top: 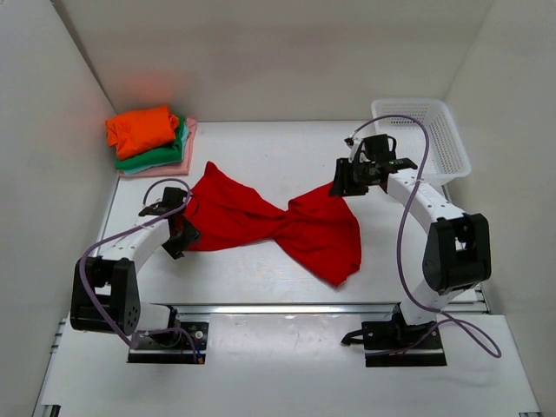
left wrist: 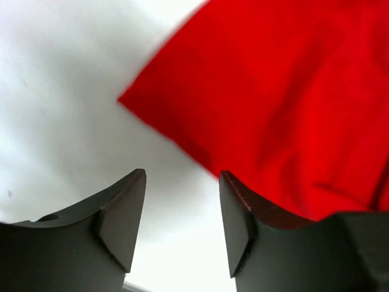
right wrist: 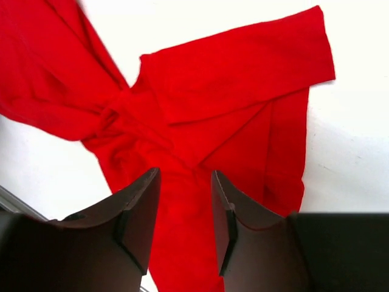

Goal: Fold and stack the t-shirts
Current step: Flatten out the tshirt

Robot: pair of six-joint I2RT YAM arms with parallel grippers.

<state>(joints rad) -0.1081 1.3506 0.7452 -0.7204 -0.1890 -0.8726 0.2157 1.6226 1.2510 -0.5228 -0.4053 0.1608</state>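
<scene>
Two open grippers, one twisted red shirt [top: 278, 221]

Both sets of jaws stand apart, holding nothing. The left gripper [left wrist: 182, 176] is at the shirt's left edge, the right gripper [right wrist: 182, 173] over its right end. The shirt lies mid-table [top: 261, 156]. Far left, the orange shirt [top: 141, 129] tops green [top: 165, 155] and pink [top: 174, 168].

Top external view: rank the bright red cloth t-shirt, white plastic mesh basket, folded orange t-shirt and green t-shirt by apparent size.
1. Bright red cloth t-shirt, spread out and twisted.
2. White plastic mesh basket.
3. Folded orange t-shirt.
4. Green t-shirt: only an edge shows under the orange one, so its full size is unsure.
</scene>
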